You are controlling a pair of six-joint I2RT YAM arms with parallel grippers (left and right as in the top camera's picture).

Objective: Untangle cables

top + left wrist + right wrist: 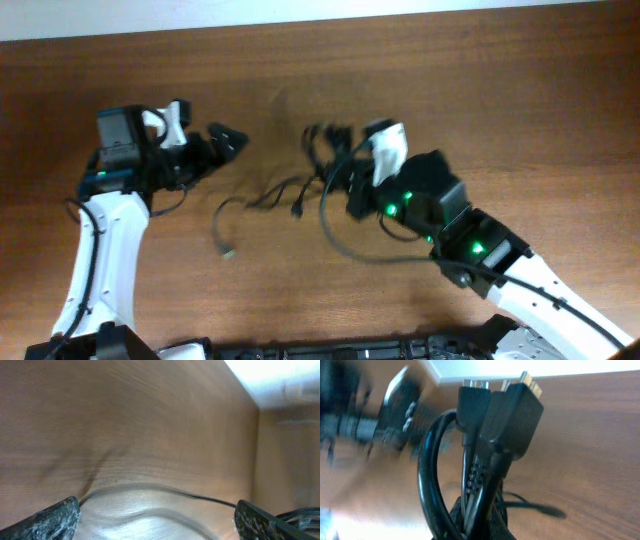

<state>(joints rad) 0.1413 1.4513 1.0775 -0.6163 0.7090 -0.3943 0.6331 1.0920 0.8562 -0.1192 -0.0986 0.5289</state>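
The cables are thin black cords held up over the brown table. In the overhead view a cord hangs from my right gripper over mid-table, with plug ends at its lower left and right. My right gripper is shut on a bunch of cables. In the right wrist view two black plugs with metal tips and a cord loop stick up from the shut jaws. My left gripper is open and empty, left of the hanging cord. In the left wrist view a thin cord hangs above the table beyond the wide-apart fingers.
The wooden table ends at a pale wall along the far side. A thicker black wire loops beside the right arm. The left arm shows blurred at the upper left of the right wrist view.
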